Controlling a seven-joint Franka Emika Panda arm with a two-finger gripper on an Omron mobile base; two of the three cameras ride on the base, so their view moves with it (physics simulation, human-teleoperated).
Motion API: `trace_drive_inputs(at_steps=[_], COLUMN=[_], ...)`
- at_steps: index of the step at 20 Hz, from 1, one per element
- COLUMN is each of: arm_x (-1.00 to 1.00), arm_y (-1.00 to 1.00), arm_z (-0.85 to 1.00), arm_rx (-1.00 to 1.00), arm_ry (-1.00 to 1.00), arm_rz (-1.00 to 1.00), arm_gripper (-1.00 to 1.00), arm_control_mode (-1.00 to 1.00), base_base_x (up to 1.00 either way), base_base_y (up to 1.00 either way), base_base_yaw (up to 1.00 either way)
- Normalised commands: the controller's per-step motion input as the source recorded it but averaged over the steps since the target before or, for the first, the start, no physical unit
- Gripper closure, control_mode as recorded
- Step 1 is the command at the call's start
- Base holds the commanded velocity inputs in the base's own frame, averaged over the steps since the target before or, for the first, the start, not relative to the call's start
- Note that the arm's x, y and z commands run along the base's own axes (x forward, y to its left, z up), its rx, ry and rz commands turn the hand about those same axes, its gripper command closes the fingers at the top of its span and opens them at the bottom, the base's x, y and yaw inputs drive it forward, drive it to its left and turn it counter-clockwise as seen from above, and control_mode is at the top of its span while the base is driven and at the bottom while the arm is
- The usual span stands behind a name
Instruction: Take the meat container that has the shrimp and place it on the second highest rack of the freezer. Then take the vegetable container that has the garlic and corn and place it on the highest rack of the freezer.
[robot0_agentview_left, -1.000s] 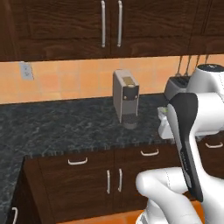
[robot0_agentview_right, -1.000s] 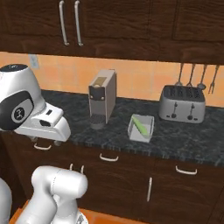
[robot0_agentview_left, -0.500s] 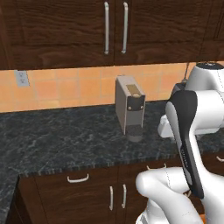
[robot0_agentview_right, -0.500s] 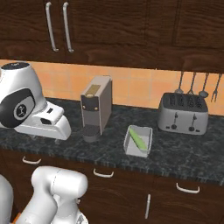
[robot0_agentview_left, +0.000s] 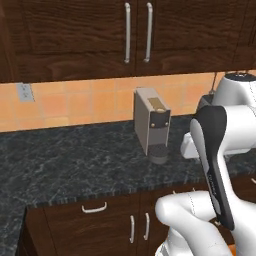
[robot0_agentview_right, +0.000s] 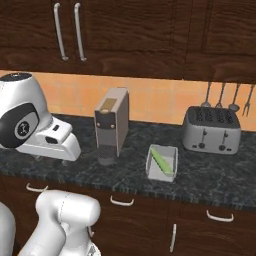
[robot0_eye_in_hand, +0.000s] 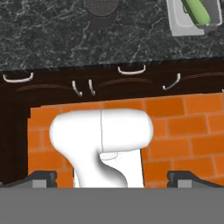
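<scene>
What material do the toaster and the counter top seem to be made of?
The toaster looks like brushed metal: silver-grey with a dull sheen. The counter top looks like polished dark stone, perhaps granite: black with pale speckled veins. Both are rendered, so this is only their look.

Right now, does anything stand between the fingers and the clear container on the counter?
Nothing visible does. The open fingers point down before the cabinets; the clear container lies on the counter ahead, off to one side. The coffee machine stands beside that line, not on it.

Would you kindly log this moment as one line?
gripper: open, empty | clear container with green vegetable: on black counter | freezer: unseen
</scene>
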Motion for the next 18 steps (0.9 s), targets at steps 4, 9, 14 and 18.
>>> trace_drive_inputs(at_steps=[4,9,14,18], arm_x=[0.0,0.0,0.08,0.12], arm_y=[0.0,0.0,-0.35,-0.99], arm_z=[0.0,0.0,-0.05,-0.25], arm_rx=[0.0,0.0,0.01,0.11], arm_ry=[0.0,0.0,0.08,0.2], arm_rz=[0.0,0.0,-0.18,-0.51], arm_gripper=[-1.0,-1.0,-1.0,-1.0], arm_control_mode=[1.0,1.0,-1.0,-1.0], base_base_x=[0.36,0.19,0.0,0.0], base_base_y=[0.0,0.0,0.0,0.0], base_base_yaw=[-0.2,-0.03,0.0,0.0])
